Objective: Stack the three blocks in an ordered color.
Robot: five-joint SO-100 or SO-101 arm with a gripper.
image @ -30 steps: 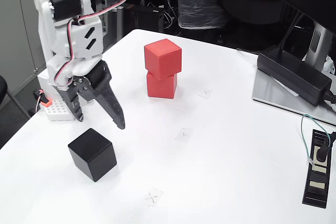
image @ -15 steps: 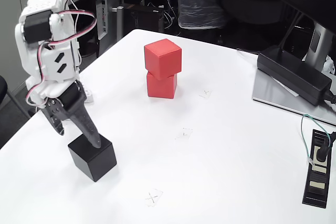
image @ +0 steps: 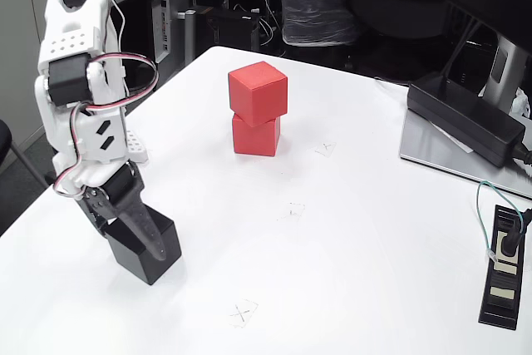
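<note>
Two red blocks stand stacked at the table's middle back: the upper red block sits slightly turned on the lower red block. The black block rests alone on the table at the front left. My gripper has come down over it, open, one black finger lying across its near top and the other jaw at its far left side. Black on black hides any contact. The block stands flat on the table.
A long black power brick lies on a grey slab at the right. A black power strip with a cable sits at the right edge. Small X marks dot the white table. The table's left edge runs close beside the arm.
The arm swung left and lowered from above the table down onto the black block, its fingers now around it. The black block moved slightly; the red stack did not.
</note>
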